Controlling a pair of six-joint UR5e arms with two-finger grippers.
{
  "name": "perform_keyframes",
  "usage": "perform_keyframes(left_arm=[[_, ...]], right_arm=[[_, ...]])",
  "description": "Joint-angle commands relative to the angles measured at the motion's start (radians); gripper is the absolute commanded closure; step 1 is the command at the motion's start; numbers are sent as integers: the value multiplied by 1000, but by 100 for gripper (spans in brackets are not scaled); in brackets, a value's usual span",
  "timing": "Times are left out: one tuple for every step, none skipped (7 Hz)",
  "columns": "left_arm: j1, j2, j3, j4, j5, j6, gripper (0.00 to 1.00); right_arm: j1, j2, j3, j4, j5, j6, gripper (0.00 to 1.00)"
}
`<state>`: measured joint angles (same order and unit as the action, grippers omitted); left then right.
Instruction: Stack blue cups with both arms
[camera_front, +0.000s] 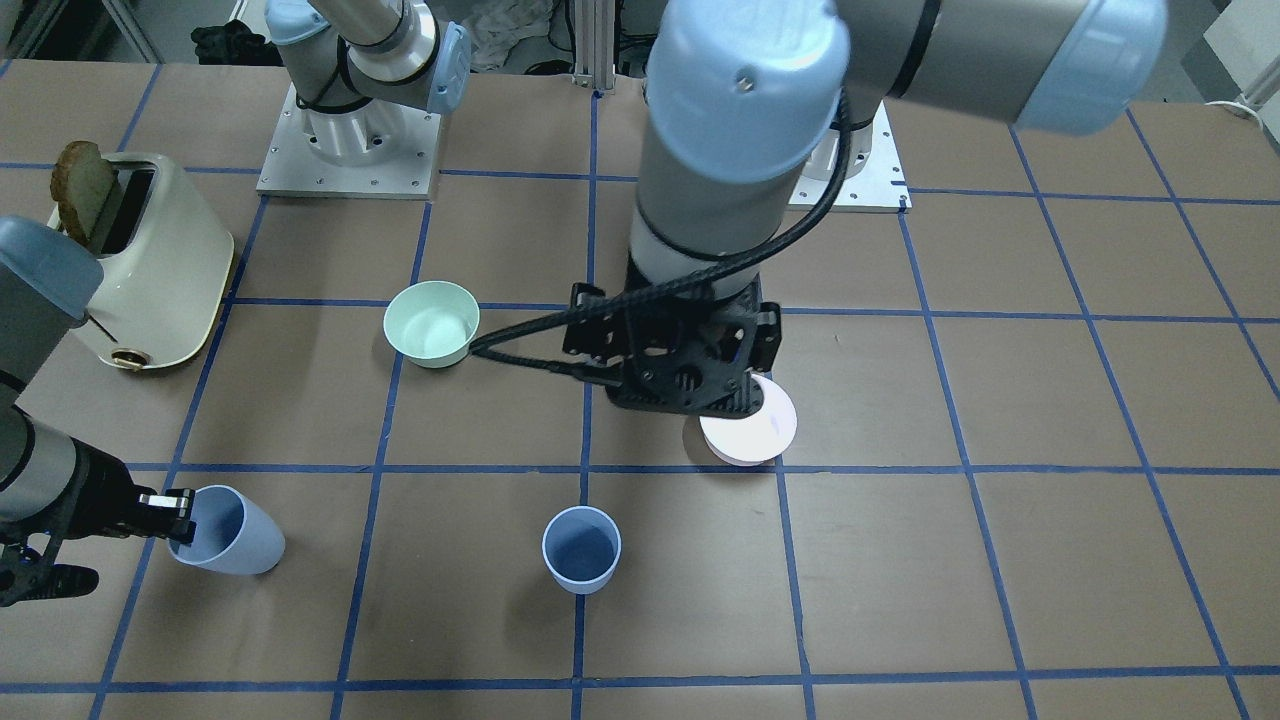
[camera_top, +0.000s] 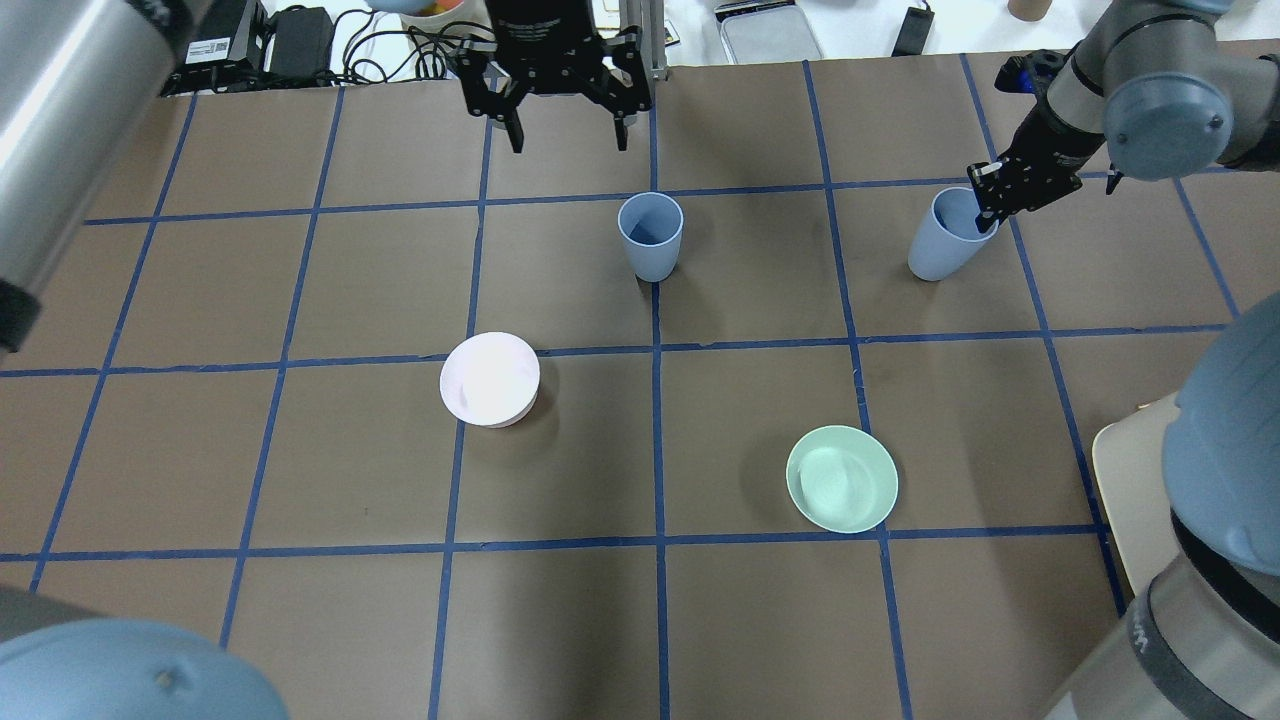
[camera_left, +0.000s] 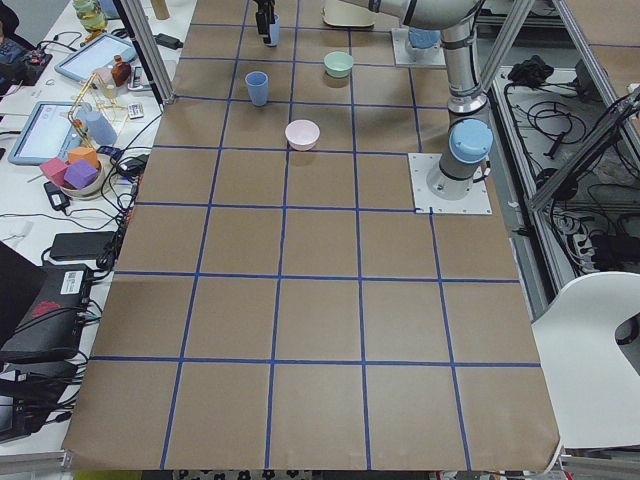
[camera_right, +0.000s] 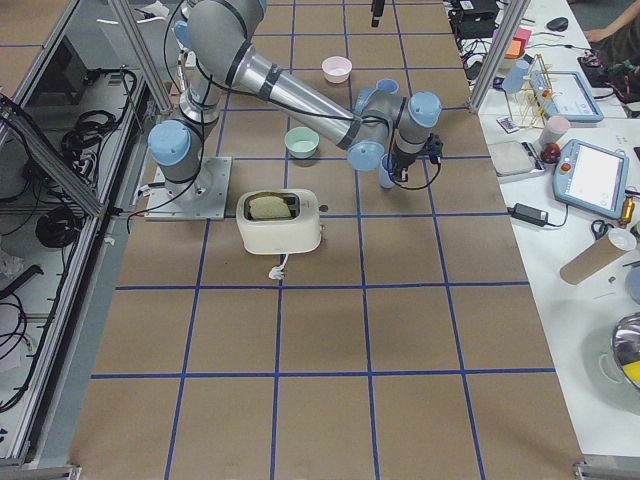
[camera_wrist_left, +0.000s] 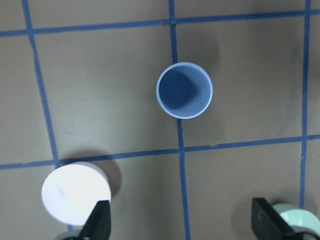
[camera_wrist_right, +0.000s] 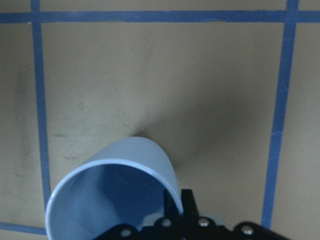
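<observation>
One blue cup (camera_top: 650, 236) stands upright at the far middle of the table; it also shows in the front view (camera_front: 581, 549) and the left wrist view (camera_wrist_left: 184, 90). My left gripper (camera_top: 565, 132) hangs open and empty in the air, beyond this cup in the overhead view, its fingertips (camera_wrist_left: 100, 225) wide apart. My right gripper (camera_top: 985, 197) is closing on the rim of the second blue cup (camera_top: 943, 250), one finger inside the wall and one outside. That cup is tilted in the front view (camera_front: 232, 545) and the right wrist view (camera_wrist_right: 112, 195).
A pale pink bowl (camera_top: 490, 380) sits left of centre and a mint-green bowl (camera_top: 842, 478) right of centre. A cream toaster (camera_front: 150, 265) with toast stands near the robot's right side. Cables and devices lie beyond the table's far edge.
</observation>
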<state>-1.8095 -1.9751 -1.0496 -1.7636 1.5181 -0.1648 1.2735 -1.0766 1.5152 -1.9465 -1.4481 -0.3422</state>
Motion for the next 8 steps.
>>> perform_keyframes(left_arm=[[64, 141, -151, -28, 2, 28, 0], [100, 207, -226, -20, 28, 28, 0], [181, 260, -281, 30, 27, 66, 0], [200, 295, -329, 45, 30, 106, 0], [203, 323, -378, 73, 31, 117, 0], [208, 346, -421, 119, 31, 119, 0], [208, 358, -452, 163, 31, 119, 0], [217, 366, -460, 171, 31, 120, 0]], right_arm=[[24, -67, -32, 84, 5, 82, 90], [88, -100, -80, 166, -1, 179, 90], [184, -103, -146, 223, -6, 315, 90], [285, -100, -217, 263, -15, 488, 90], [373, -92, -274, 293, -29, 611, 90], [442, -82, -294, 290, -50, 726, 90], [496, -53, -300, 273, -58, 805, 90], [532, -14, -323, 237, -75, 847, 89]])
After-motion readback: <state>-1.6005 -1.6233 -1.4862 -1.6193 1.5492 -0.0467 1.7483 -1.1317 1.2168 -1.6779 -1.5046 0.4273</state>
